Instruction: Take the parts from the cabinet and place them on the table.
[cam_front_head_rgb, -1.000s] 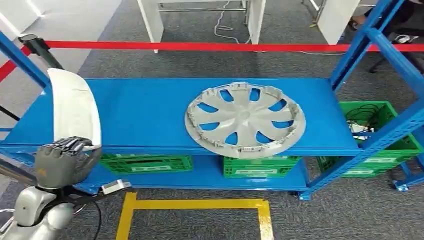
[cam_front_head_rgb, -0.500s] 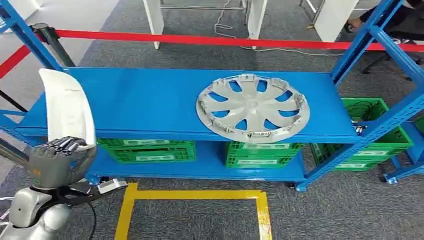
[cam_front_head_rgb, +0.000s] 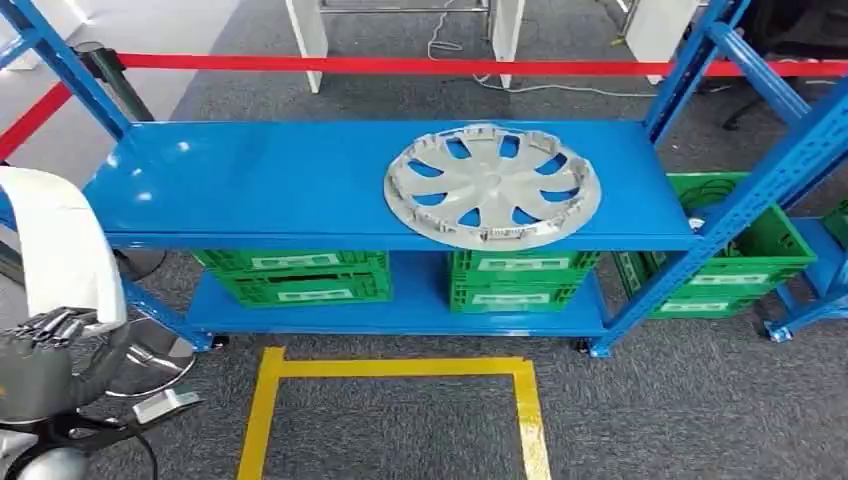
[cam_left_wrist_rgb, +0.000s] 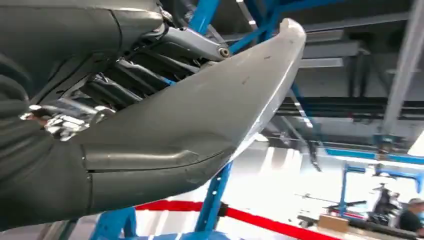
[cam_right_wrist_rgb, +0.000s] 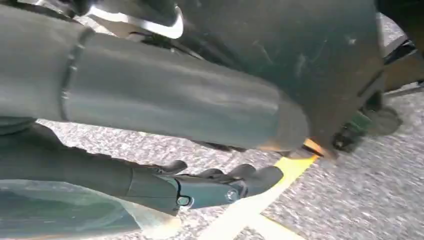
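Note:
My left hand (cam_front_head_rgb: 45, 362) grips a long white curved part (cam_front_head_rgb: 60, 245) at its lower end and holds it upright at the far left, off the end of the blue cabinet shelf (cam_front_head_rgb: 260, 185). The left wrist view shows the same part (cam_left_wrist_rgb: 210, 110) lying across my left hand (cam_left_wrist_rgb: 75, 95). A silver hubcap (cam_front_head_rgb: 493, 185) lies flat on the shelf, right of centre. My right hand (cam_right_wrist_rgb: 150, 100) hangs over the grey floor, its dark fingers (cam_right_wrist_rgb: 220, 185) stretched out with nothing in them.
Green crates (cam_front_head_rgb: 290, 277) stand on the cabinet's lower shelf, and another green crate (cam_front_head_rgb: 760, 255) sits at the right. Blue uprights (cam_front_head_rgb: 740, 170) frame the cabinet. A red barrier tape (cam_front_head_rgb: 400, 65) runs behind it. A yellow floor outline (cam_front_head_rgb: 395, 368) lies in front.
The whole view has shifted, so the camera moved. My left hand with the white part now sits lower and further left, beside the shelf's end instead of over it. The hubcap stays put.

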